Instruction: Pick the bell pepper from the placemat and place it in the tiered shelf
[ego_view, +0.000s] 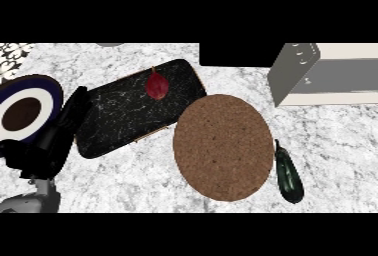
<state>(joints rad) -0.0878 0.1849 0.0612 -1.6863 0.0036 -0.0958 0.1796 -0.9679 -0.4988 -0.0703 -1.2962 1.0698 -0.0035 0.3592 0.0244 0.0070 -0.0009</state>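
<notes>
We see the red bell pepper (156, 85) lying on the black marbled placemat (125, 117), near its far edge. Our left hand (71, 112) rests at the mat's left edge, fingers straight and holding nothing; the right hand is out of view. The risk — the pepper rolling away from a poorly centred grasp, or being carried to the brown round mat (224, 147) instead of the grey tiered shelf (295, 72).
</notes>
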